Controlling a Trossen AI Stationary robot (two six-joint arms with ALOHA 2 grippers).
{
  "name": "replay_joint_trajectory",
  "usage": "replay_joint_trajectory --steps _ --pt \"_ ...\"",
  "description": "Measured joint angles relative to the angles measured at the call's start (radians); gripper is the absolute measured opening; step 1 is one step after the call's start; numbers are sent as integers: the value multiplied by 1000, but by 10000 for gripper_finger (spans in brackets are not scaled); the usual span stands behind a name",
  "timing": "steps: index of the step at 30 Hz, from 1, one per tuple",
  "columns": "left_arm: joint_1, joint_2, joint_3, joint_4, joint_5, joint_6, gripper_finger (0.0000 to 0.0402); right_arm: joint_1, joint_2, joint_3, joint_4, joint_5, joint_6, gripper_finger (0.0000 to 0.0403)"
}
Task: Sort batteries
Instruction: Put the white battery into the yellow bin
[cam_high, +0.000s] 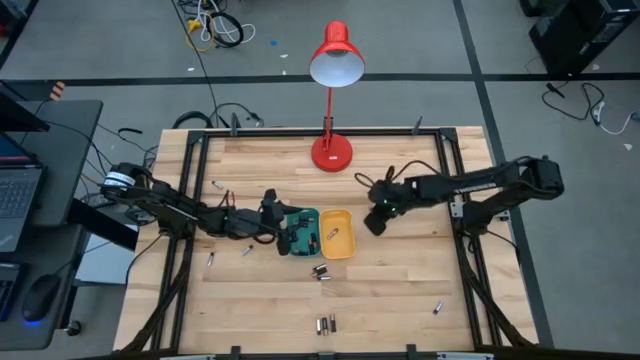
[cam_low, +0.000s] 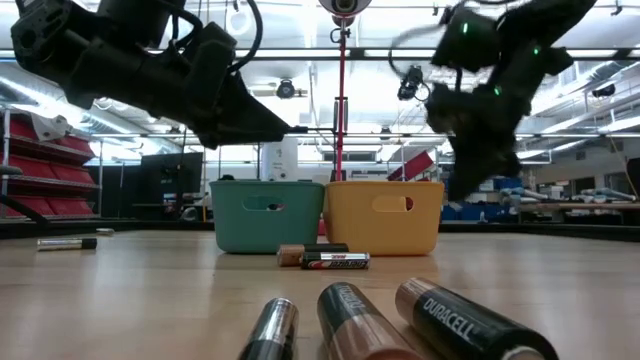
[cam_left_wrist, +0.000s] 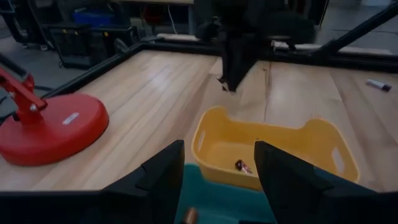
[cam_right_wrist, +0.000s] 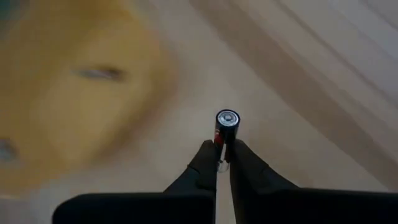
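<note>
With its fingers (cam_right_wrist: 214, 158) clamped on one small battery (cam_right_wrist: 227, 121) that stands out endwise past the tips, the right gripper (cam_high: 377, 217) hangs just beside the yellow tray (cam_high: 337, 232), on that tray's outer side and above the table (cam_high: 400, 290). The step in hand appears to be delivery. Carry the battery over the tray's interior before releasing. Keep it clear of the rim, since the hold is narrow and a knock could twist it loose.

The left gripper (cam_left_wrist: 217, 165) hovers over the teal tray (cam_high: 300, 232), fingers apart, with nothing visible between them. Route the right arm so that the two do not meet.

Loose batteries (cam_high: 325, 323) lie near the table's front edge; others sit just in front of the trays and off to the left.
</note>
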Motion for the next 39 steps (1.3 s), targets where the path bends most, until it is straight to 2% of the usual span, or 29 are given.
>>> replay_joint_trajectory --steps 6,9,14,21,24,29,35,39 --pt "0 0 0 11 0 8 211 111 41 0 315 32 -3 21" --pt "0 0 0 12 0 25 211 141 75 0 419 32 -2 29" --pt "0 0 0 8 0 36 211 156 134 0 458 80 23 55" --pt "0 0 0 11 0 61 211 156 173 0 485 102 -10 116" --pt "0 0 0 5 5 62 211 167 151 0 481 54 -54 135" --pt "-10 0 0 -16 6 111 211 240 60 0 406 89 -51 138" --pt "-29 0 0 -15 8 158 211 353 -76 0 151 131 90 130" --pt "-34 0 0 -11 8 160 211 440 -97 0 -33 107 161 130"
